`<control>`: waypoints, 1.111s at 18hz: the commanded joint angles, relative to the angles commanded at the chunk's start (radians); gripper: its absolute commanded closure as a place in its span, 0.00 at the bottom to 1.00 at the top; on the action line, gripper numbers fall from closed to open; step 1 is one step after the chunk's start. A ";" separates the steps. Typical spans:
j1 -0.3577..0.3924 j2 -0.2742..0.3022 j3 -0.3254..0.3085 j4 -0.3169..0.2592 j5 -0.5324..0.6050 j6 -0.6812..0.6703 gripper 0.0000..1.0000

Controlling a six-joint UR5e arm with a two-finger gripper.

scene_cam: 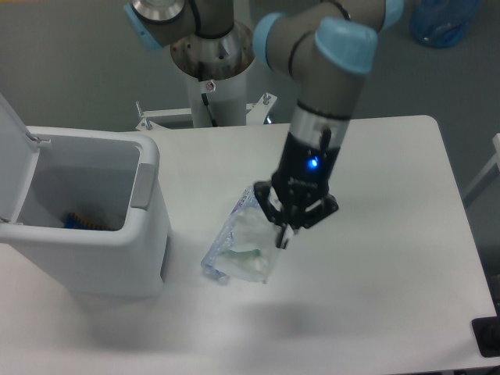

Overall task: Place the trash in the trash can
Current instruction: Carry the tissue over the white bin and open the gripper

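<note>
A crumpled clear plastic wrapper (254,251) hangs above the table with my gripper (283,234) shut on its upper right corner. Behind and under it lies the crushed clear plastic bottle (228,234) on the white table, cap end pointing up-right; the wrapper covers part of it. The white trash can (147,180) stands at the left with its lid flipped open, well left of the gripper.
Something blue and orange (80,221) lies inside the bin. The robot's base column (211,55) rises at the table's back edge. A big blue water jug (441,19) sits on the floor at the top right. A dark object (488,336) shows at the right edge.
</note>
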 joint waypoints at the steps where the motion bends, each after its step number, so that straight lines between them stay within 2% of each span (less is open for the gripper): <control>1: -0.003 0.018 -0.005 -0.002 -0.029 -0.005 1.00; 4: -0.040 0.084 -0.029 -0.002 -0.118 -0.020 1.00; 7: -0.057 0.111 -0.051 -0.002 -0.177 -0.021 1.00; 9: -0.084 0.117 -0.089 0.000 -0.169 -0.023 1.00; 12: -0.109 0.167 -0.167 0.005 -0.166 -0.014 1.00; 15: -0.132 0.178 -0.189 0.011 -0.166 -0.012 0.99; 16: -0.149 0.172 -0.189 0.012 -0.166 -0.012 0.95; 18: -0.160 0.161 -0.189 0.018 -0.166 -0.003 0.69; 19: -0.161 0.155 -0.187 0.018 -0.166 0.003 0.59; 20: -0.161 0.154 -0.187 0.018 -0.166 0.012 0.38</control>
